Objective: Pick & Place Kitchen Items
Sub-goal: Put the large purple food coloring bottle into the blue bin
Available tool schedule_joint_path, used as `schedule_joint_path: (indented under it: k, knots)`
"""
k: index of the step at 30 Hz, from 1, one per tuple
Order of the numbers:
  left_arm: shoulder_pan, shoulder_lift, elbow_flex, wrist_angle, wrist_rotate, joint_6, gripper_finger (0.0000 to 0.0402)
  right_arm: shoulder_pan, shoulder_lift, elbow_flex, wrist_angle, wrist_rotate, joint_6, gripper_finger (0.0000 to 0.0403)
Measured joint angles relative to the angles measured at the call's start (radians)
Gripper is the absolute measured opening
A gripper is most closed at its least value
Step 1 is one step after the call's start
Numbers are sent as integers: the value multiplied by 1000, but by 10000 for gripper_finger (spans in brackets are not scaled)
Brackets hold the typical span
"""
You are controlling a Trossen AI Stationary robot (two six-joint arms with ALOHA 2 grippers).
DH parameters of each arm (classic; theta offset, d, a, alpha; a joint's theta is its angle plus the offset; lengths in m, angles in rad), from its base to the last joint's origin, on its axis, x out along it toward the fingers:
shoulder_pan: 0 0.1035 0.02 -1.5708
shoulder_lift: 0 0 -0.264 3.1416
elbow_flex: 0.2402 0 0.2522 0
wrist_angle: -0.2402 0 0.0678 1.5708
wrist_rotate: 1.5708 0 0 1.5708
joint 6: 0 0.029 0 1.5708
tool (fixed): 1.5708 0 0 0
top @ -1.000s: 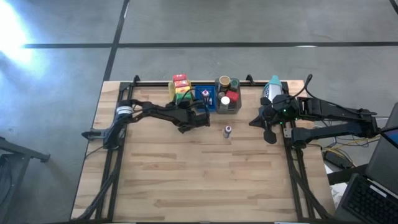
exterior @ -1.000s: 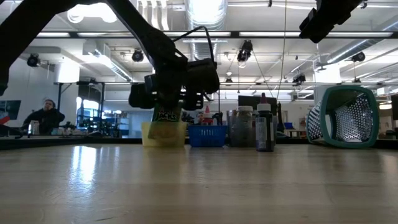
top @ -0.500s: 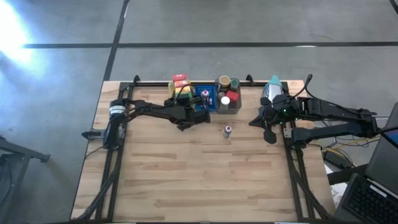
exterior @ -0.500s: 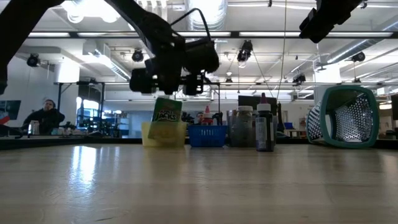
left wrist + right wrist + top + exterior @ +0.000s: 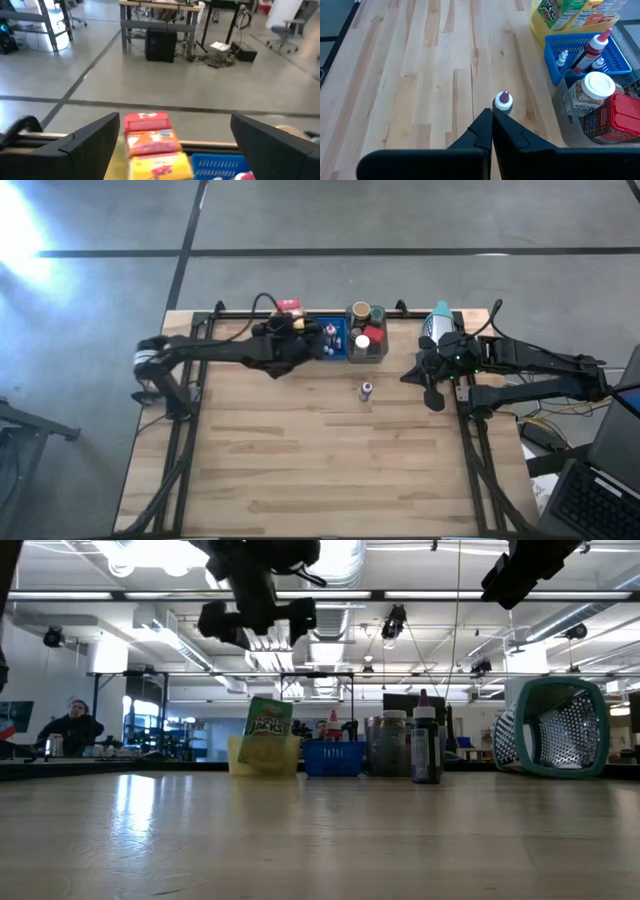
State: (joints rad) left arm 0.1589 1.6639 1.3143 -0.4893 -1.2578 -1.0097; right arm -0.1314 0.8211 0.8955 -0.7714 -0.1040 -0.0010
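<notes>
Bench (image 5: 320, 460) bare along the near side. Farther in, small vial (image 5: 366, 391) upright alone, right gripper (image 5: 492, 131) clenched high up to the right of it, grasping nothing. At the far edge, green snack box (image 5: 267, 726) standing in yellow tray (image 5: 262, 757), beside blue tray (image 5: 580, 65) with bottles and grey tray (image 5: 568, 112) with jars. Left gripper (image 5: 172, 140) released, fingers spread wide, raised above red and orange snack boxes (image 5: 150, 135).

The table (image 5: 300, 470) lies bare in front of the small vial (image 5: 366, 391), giving wide passage. Behind the vial, the yellow tray (image 5: 262, 755), blue basket (image 5: 332, 757) and grey bin (image 5: 368, 352) crowd the far edge, blocking level approach there.
</notes>
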Motion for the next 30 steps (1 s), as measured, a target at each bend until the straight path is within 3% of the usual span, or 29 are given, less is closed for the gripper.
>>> schedule_joint_path:
  k: [5,9,18,22,26,30]
  knots:
    - [-9,-63,-58,-7,78,48,370,0,0,0,0,0,0,8]
    - [-39,-101,-98,7,218,28,364,0,0,0,0,0,0,8]
    - [-187,-116,-167,259,290,165,348,0,0,0,0,0,0,8]
    - [-247,-128,-170,313,432,238,336,0,0,0,0,0,0,8]
    - [-263,-131,-170,332,382,227,334,0,0,0,0,0,0,8]
    - [-257,-132,-173,312,366,308,336,0,0,0,0,0,0,8]
